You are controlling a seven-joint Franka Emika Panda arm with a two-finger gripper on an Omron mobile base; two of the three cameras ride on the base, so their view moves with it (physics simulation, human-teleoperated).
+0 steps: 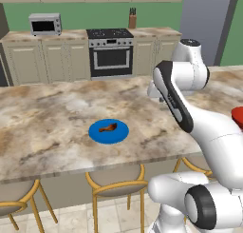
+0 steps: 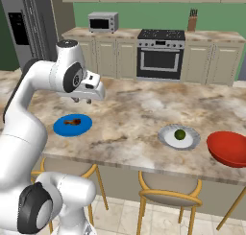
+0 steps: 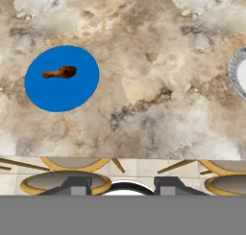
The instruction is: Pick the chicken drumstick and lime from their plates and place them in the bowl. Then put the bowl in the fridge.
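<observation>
Bright even rendered light, faint soft shadows, slightly coarse pixelated detail, no glare, no blur

I see counter (image 2: 144, 109): smooth shiny brown-and-cream stone | blue plate (image 2: 62, 128): flat, plain, not shiny | bowl (image 2: 228, 147): glossy red | stool (image 1: 116, 179): wood-colored rim, smooth grey seat | oven (image 2: 159, 59): grey metal

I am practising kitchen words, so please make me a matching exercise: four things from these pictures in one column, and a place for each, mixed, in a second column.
1. chicken drumstick
2. lime
3. red bowl
4. microwave

a. on the grey plate
b. on the back counter
c. on the blue plate
d. at the island's right end, empty

Pairs: 1-c, 2-a, 3-d, 4-b
</observation>
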